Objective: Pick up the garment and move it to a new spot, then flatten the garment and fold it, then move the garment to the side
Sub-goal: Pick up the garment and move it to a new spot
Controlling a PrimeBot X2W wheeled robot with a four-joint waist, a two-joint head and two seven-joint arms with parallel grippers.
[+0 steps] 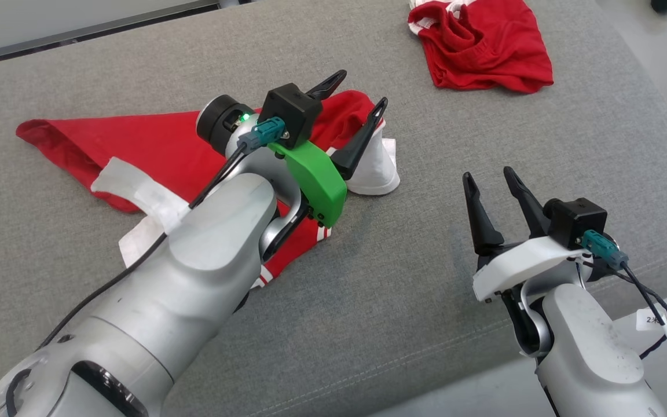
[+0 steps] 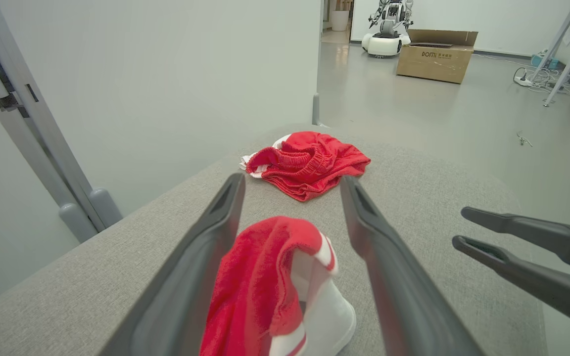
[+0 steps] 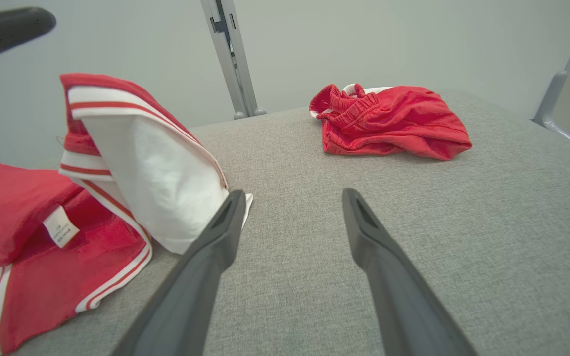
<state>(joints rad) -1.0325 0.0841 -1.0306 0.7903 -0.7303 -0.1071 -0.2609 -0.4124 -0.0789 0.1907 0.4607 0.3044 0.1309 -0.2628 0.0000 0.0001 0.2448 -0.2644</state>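
A red garment with white trim (image 1: 136, 145) lies stretched across the left half of the grey cloth-covered worktop (image 1: 403, 278), one end trailing toward the far left edge and a striped hem tucked under the robot's pale left forearm. Above the garment's right end the left tool (image 1: 362, 88) hangs with its two dark fingers spread wide; a rumpled peak of red and white cloth (image 1: 377, 168) stands up between them, and in the left wrist view neither finger appears to pinch it, so the tool holds nothing. Further right, the right tool (image 1: 488, 174) waits near the front edge of the worktop over bare grey fabric, its fingers parted and empty, well apart from the garment. A second red garment (image 1: 484, 52) sits crumpled at the far right corner. The work appears to be in the flatten-and-fold stage: the piece is on the worktop but far from smooth, with a white flap doubled over and that peak unsettled. The next move likely calls for a fresh grip on an edge or corner, low against the surface, with the right tool brought in to pull the cloth taut.
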